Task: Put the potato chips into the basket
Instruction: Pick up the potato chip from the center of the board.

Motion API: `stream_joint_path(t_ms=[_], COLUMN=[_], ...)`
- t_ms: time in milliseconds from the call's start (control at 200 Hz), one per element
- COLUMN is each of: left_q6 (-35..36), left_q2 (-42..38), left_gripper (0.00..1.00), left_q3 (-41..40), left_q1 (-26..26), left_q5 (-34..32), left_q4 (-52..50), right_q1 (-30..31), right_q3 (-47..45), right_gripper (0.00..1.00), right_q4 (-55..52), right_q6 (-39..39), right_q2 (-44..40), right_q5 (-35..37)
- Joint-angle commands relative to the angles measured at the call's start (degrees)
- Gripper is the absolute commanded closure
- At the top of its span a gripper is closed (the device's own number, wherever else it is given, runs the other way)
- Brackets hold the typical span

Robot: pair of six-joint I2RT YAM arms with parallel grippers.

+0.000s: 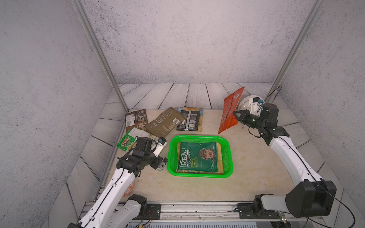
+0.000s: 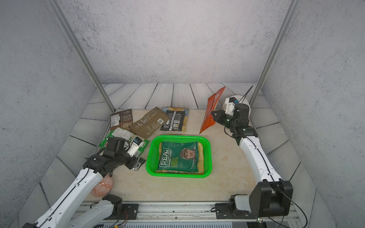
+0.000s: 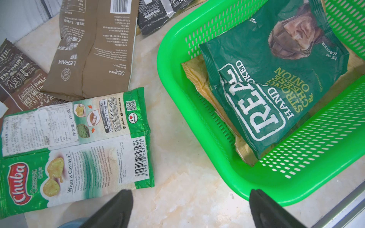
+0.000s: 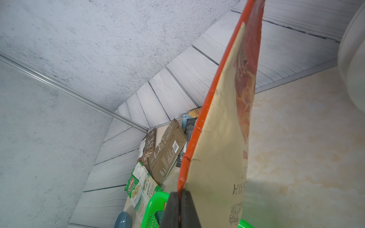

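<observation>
The basket (image 1: pixel 171 158) is set centrally, within both arms' reach, a green bag (image 1: pixel 197 158) laid inside. The red bag (image 1: pixel 229 110) is held upright, pinched at its edge by the right gripper (image 1: pixel 234 113), likely for carrying. The left gripper (image 3: pixel 190 194) is spread empty beside the basket

Read "REAL HAND COOKED STRONG CHEESE & ONION" on the dark green bag (image 3: pixel 276 94) ahead of the left tool (image 3: pixel 190 191); "Chuba Cassava Chips" and 8 999178 843538 on the light green bag (image 3: pixel 79 148) beside that tool; "LERNA CASSAVA CHIPS" on the olive bag (image 3: pixel 88 49) farther ahead; "43%" on the brown bag (image 3: pixel 19 79).
</observation>
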Motion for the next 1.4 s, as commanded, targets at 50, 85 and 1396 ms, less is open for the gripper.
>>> stream_joint_path(t_ms=[50,85,1396], left_q6=[2.62,2.75,3.22], left_q2=[1.04,1.14,9.62], left_gripper=[0.02,0.02,0.0], left_q3=[8.33,10.13,26.7], left_q1=[0.23,0.2,-22.15], left_q5=[1.93,2.49,7.52], left_q4=[-5.15,-6.35,-6.07], right_q1=[2.81,3.74,50.6], right_q3=[0.91,0.67,-12.27], right_gripper=[1.0,1.0,1.0], right_q4=[0.02,-0.46,10.33], right_q6=[0.85,1.17,19.1], right_q2=[-7.56,-8.52,-13.2], right_q5=[-1.66,-1.01,47.33])
